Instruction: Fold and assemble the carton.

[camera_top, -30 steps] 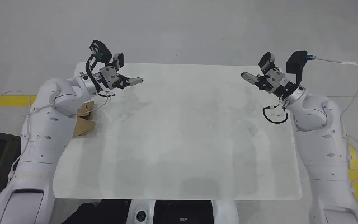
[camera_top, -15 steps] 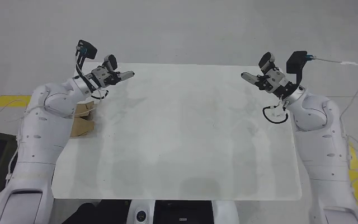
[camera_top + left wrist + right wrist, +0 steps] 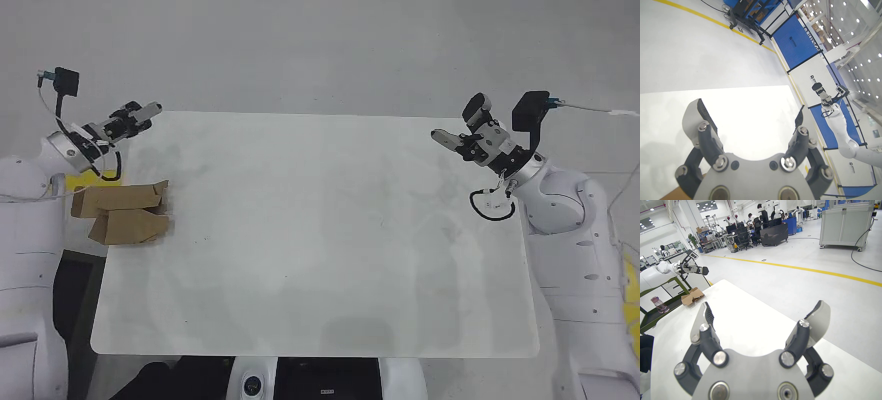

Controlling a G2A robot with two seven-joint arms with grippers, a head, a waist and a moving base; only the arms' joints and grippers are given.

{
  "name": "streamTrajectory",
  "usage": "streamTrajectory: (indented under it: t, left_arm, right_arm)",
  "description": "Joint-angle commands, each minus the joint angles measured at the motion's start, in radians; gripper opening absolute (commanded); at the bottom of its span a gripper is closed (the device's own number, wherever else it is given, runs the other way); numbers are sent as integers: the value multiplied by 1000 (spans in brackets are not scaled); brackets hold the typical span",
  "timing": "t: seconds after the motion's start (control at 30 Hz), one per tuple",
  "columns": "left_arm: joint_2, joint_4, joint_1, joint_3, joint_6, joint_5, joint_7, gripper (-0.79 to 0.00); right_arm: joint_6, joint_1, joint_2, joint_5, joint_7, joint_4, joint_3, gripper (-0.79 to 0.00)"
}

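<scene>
Carton [image 3: 122,212], unassembled: plain brown cardboard with loose flaps splayed, lying across the left edge of the white worktop [image 3: 320,250], part of it past the rim, apart from both arms. Left tool [image 3: 150,107] hangs at the worktop's far-left corner with fingers spread and nothing between them, having withdrawn leftward from over the worktop and uncovered the carton; right tool [image 3: 455,122], likewise spread and empty, has kept its place over the far-right corner. Blue and white barrier panels [image 3: 797,49] on the floor beyond the worktop bear lettering.
</scene>
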Motion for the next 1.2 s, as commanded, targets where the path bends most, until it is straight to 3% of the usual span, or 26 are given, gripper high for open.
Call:
streamTrajectory:
  t: [0.0, 0.47, 0.9, 1.17]
  left_arm:
    - [11, 21, -1, -24, 12, 22, -1, 0]
    - [78, 147, 10, -162, 180, 231, 124, 0]
    - [110, 249, 33, -183, 412, 376, 210, 0]
    - [124, 272, 86, -206, 464, 348, 124, 0]
  right_arm:
    - [0, 0, 0, 0, 0, 0, 0, 0]
    - [0, 0, 0, 0, 0, 0, 0, 0]
    - [0, 0, 0, 0, 0, 0, 0, 0]
    - [0, 0, 0, 0, 0, 0, 0, 0]
